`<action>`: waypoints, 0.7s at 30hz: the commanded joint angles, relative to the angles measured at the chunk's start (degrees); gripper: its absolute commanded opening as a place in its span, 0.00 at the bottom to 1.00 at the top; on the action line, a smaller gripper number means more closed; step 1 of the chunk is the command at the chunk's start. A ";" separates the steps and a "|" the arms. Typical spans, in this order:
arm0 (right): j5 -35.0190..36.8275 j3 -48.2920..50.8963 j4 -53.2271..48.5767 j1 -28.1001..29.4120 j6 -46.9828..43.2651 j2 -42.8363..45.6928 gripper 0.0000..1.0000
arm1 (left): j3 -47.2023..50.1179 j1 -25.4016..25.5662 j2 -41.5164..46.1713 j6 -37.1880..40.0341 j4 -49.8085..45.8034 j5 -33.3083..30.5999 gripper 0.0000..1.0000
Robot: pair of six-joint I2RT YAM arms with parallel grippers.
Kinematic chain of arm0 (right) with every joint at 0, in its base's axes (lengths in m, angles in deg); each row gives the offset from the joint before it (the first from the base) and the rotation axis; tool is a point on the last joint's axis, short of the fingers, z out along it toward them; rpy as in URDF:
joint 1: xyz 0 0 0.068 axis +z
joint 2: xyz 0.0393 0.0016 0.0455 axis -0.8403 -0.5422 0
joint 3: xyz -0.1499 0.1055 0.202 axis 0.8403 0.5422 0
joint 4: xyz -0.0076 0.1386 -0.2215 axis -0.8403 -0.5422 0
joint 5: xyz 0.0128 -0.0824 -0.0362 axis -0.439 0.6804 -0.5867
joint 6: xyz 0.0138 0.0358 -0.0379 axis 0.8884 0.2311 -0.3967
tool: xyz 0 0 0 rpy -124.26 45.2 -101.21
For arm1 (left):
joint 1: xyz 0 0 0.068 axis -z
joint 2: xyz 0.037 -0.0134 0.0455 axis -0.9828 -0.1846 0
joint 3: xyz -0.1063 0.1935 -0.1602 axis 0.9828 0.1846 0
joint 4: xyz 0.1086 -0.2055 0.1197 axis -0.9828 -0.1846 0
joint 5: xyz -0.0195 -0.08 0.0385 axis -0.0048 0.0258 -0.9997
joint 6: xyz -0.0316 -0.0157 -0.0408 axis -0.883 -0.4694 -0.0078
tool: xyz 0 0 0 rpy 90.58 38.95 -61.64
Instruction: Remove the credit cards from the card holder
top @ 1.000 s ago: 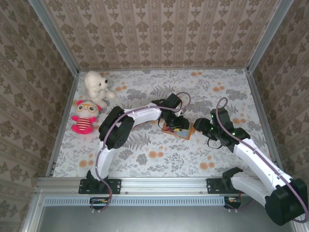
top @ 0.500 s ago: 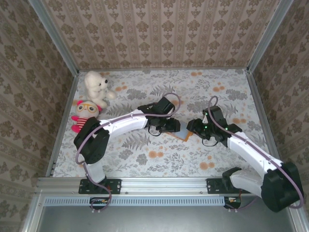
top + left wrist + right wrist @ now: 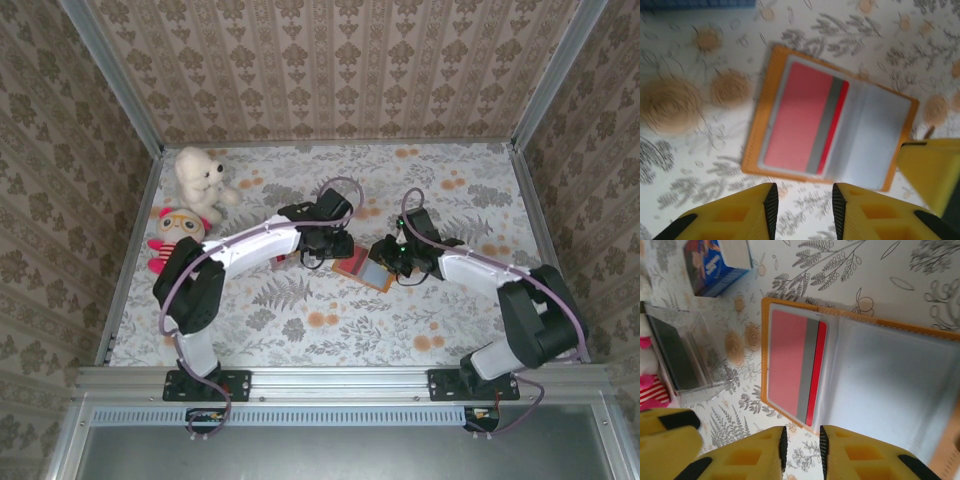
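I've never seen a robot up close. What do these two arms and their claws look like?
The left arm and right arm are white tubes with chunky black joints and a looping purple cable each. Green lights glow near the right wrist. The left end effector and right end effector have blocky yellow fingers with black inner edges.

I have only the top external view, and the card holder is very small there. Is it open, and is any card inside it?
Observer: The card holder lies open, and one red card with a grey stripe is tucked in one half.
Operator: Do the jaws of either arm hold something?
Observer: No. The left gripper and the right gripper each show a gap between yellow fingers, with only the table seen through it.
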 commanded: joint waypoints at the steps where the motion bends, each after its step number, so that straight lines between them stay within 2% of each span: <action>1: -2.27 -2.51 4.36 1.81 2.79 -3.70 0.24 | -5.60 -1.57 -3.87 3.37 -4.58 -0.69 0.34; 5: -0.05 -4.51 2.29 4.17 3.39 -6.36 0.23 | -11.32 -2.75 -8.28 5.16 -9.47 -1.74 0.29; 11: 2.50 -4.97 -1.70 5.28 2.99 -9.58 0.21 | -14.19 -3.25 -9.93 7.62 -11.67 -2.41 0.29; 21: 5.05 -6.43 -14.17 4.60 -8.45 -11.84 0.25 | -14.36 -3.39 -10.92 7.54 -9.93 0.62 0.32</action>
